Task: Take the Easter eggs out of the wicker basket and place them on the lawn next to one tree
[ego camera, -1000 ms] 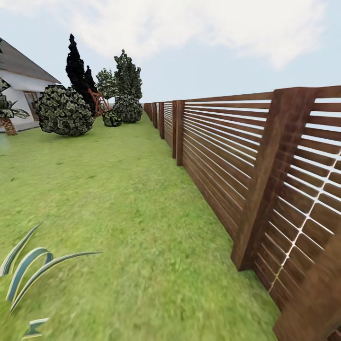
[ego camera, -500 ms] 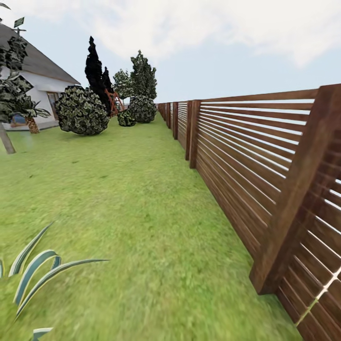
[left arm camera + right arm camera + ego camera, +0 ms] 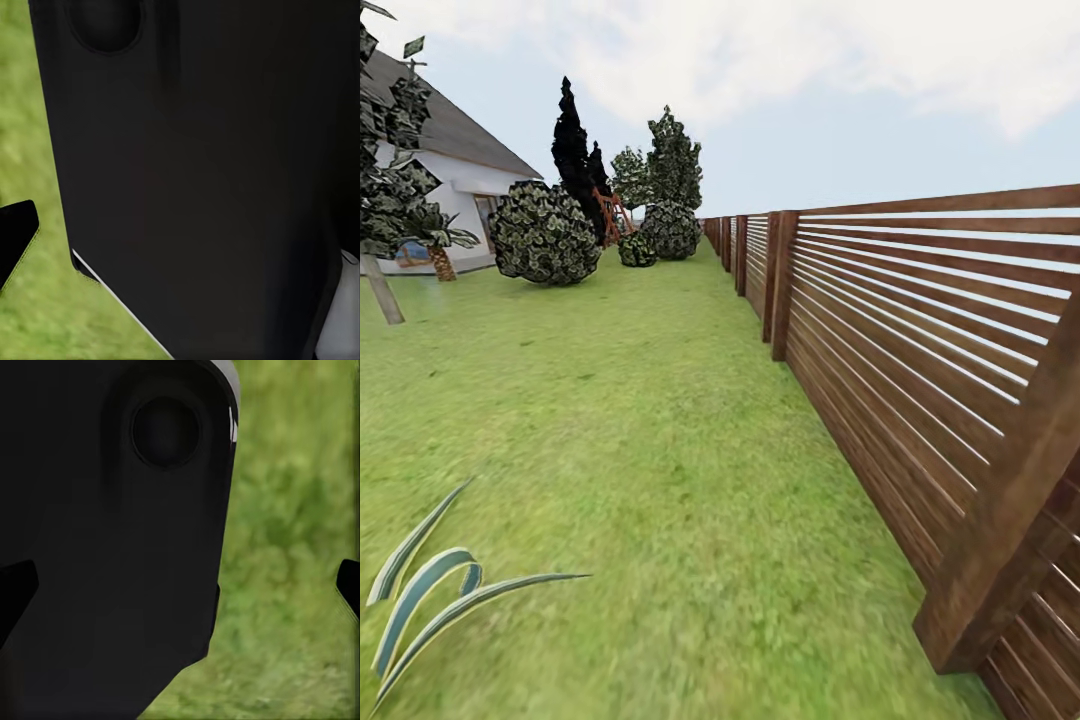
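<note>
Green, mottled lawn (image 3: 630, 420) runs from the foreground to the far end of the garden in the head view; brown horizontal-slat wooden fence (image 3: 880, 330) borders it on the right, its posts receding toward the distance, the nearest post (image 3: 1010, 520) large at the lower right.

Far left: white house (image 3: 455, 195) with a grey roof; in front of it a thin grey trunk of a tree (image 3: 382, 290) with dark leafy branches above, cut by the frame edge; a short palm (image 3: 440, 255) just beside the house wall.

Mid-distance: 1 large round bush (image 3: 545, 235), a dark columnar conifer (image 3: 573, 145) behind it, a reddish-brown frame structure (image 3: 612, 215) beside the conifer, too small to identify; farther back 2 more round bushes (image 3: 670, 230) and a taller green tree (image 3: 675, 160).

Lower left foreground: striped blue-green blades of a plant (image 3: 430, 590) arching over the grass.

Eggs and wicker basket: location cannot be told from these views.

Left wrist view: a black robot body panel (image 3: 202, 165) close to the lens, grass at one side; 1 dark fingertip (image 3: 16, 232) at the frame edge; jaws' state cannot be told.

Right wrist view: a black panel (image 3: 112, 540) with a round recess, grass behind; dark fingertips (image 3: 15, 592) at both frame edges, far apart; jaws wide, holding nothing.
</note>
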Available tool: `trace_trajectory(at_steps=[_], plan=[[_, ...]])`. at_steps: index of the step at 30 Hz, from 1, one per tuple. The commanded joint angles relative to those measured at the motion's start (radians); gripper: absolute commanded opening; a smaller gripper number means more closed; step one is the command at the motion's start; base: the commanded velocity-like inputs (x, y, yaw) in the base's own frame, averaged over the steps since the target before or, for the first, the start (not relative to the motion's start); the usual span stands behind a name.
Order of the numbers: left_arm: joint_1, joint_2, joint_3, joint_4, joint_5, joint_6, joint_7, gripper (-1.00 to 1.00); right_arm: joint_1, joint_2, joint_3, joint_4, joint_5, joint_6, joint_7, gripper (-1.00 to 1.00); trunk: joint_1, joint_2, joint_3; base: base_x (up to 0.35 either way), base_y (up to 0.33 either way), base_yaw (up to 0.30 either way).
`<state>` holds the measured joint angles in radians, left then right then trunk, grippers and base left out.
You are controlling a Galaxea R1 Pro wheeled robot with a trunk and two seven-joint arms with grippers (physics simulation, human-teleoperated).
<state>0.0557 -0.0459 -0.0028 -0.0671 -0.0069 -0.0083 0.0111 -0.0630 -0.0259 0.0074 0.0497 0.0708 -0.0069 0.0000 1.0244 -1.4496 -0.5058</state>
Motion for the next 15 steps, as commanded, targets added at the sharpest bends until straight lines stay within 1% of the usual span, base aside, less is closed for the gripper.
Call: trace_trajectory(at_steps=[1,15], plan=[[0.0,0.0,0.0,-0.002,-0.001,-0.001,0.001,1.0,-0.001,0.0,0.0,0.002,0.007,-0.001,0.0,1.0,0.001,0.0,-0.001,0.335,0.0,0.0],[0.0,-0.001,0.0,-0.002,-0.001,-0.001,0.001,1.0,-0.001,0.0,0.0,0.002,0.007,-0.001,0.001,1.0,0.001,0.0,-0.001,0.335,0.0,0.0]])
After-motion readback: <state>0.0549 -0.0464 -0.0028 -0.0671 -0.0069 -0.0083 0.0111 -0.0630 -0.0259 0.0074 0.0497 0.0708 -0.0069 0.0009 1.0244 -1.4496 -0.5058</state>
